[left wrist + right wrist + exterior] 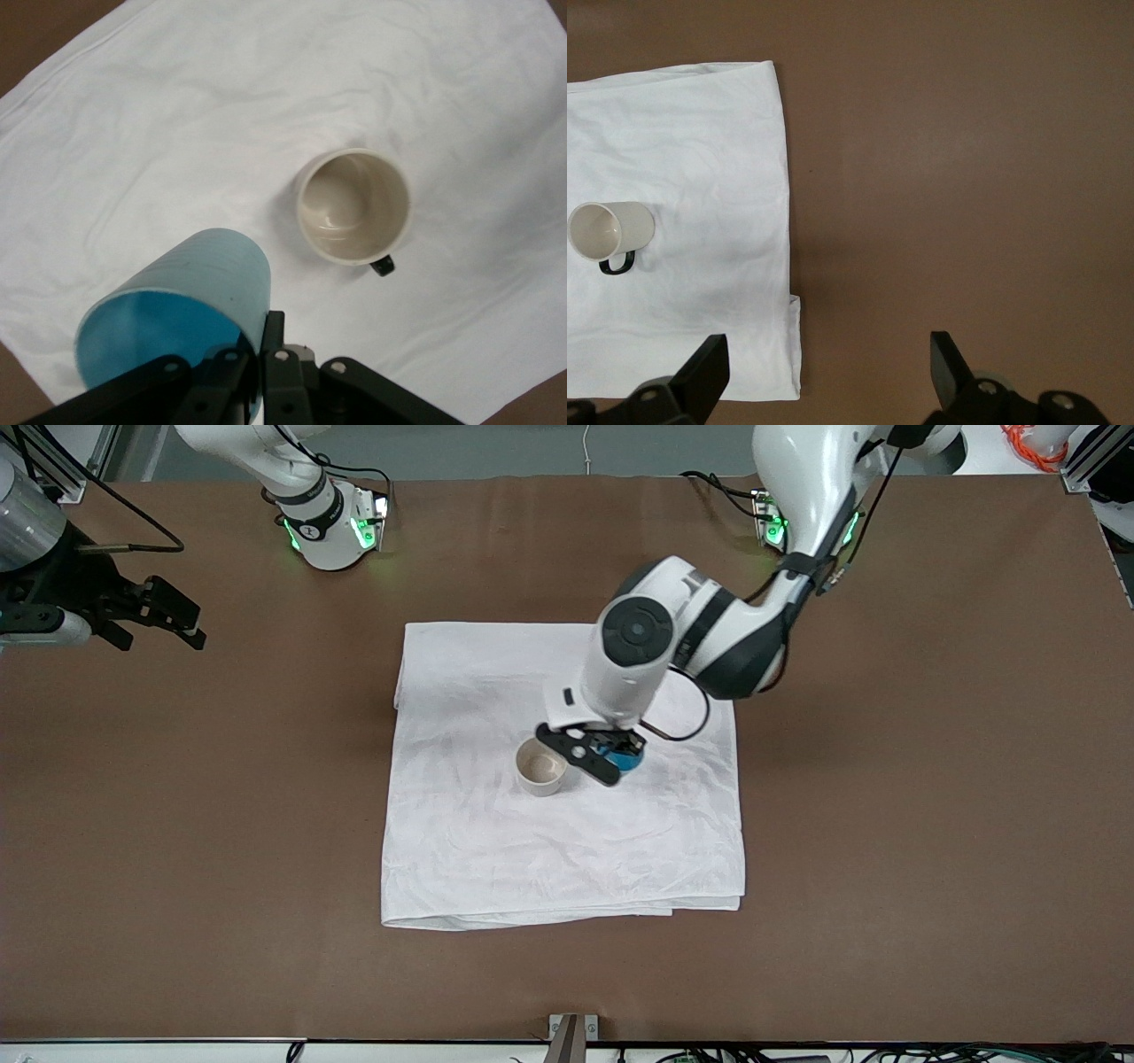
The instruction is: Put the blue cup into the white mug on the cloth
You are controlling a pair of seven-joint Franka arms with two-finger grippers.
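Note:
The white mug (541, 767) stands upright and empty near the middle of the cloth (549, 850), its black handle visible in the left wrist view (382, 265). My left gripper (611, 755) is shut on the rim of the blue cup (627, 760), one finger inside and one outside (260, 341). The blue cup (177, 310) is over the cloth (177, 133), right beside the mug (354, 206) toward the left arm's end. The cup does not touch the cloth. My right gripper (182, 622) waits open and empty over bare table at the right arm's end.
The brown table (886, 824) surrounds the cloth on all sides. The right wrist view shows the mug (609, 228) on the cloth (700, 133) and the cloth's folded edge (788, 266), with the open right gripper (828, 354) over bare table.

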